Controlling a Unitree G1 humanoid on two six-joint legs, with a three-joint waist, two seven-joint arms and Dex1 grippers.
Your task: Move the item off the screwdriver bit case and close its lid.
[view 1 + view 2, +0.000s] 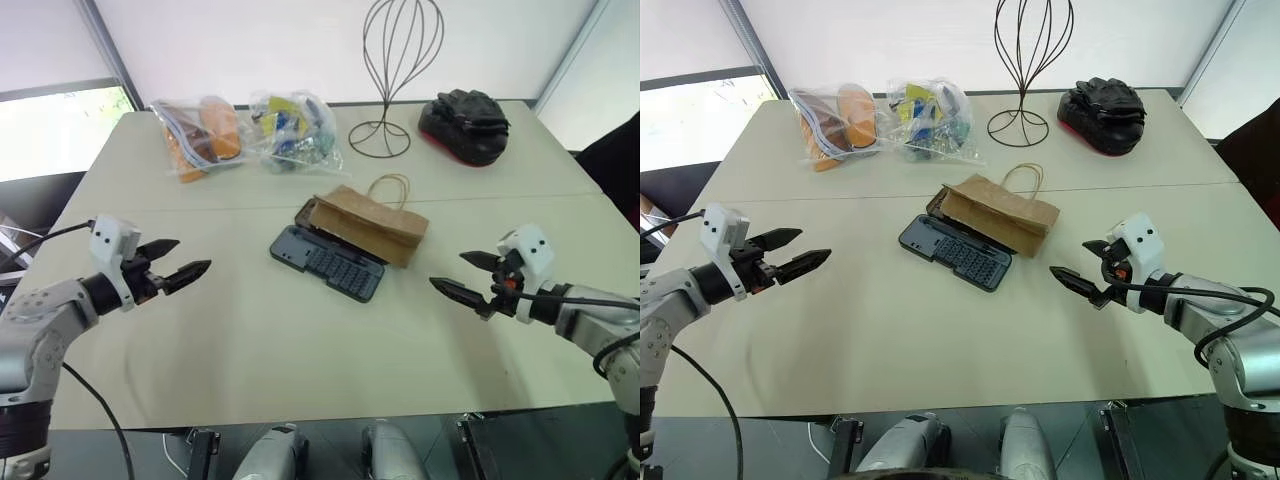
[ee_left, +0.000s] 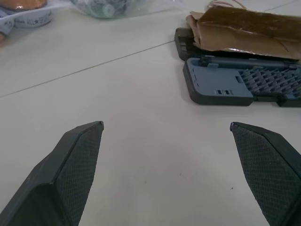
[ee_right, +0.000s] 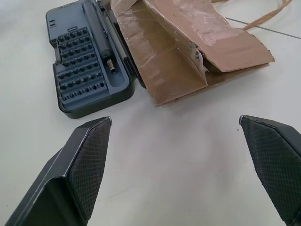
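The screwdriver bit case (image 1: 328, 262) lies open at the table's middle, its dark grey-blue tray of bits facing up (image 3: 80, 70). The item, a flat brown paper bag (image 1: 368, 225) with twine handles, lies across the case's far half and covers most of the lid; one dark corner of the lid (image 2: 181, 40) sticks out from under it. My left gripper (image 1: 194, 254) hovers open left of the case, pointing toward it. My right gripper (image 1: 447, 270) hovers open to the right, near the bag's end. Neither touches anything.
Two clear plastic bags of colourful items (image 1: 200, 135) (image 1: 293, 130) lie at the back left. A wire head-shaped stand (image 1: 381, 138) rises behind the bag, and a bulky black pouch (image 1: 463, 125) sits at the back right. The case and the paper bag lie between the grippers.
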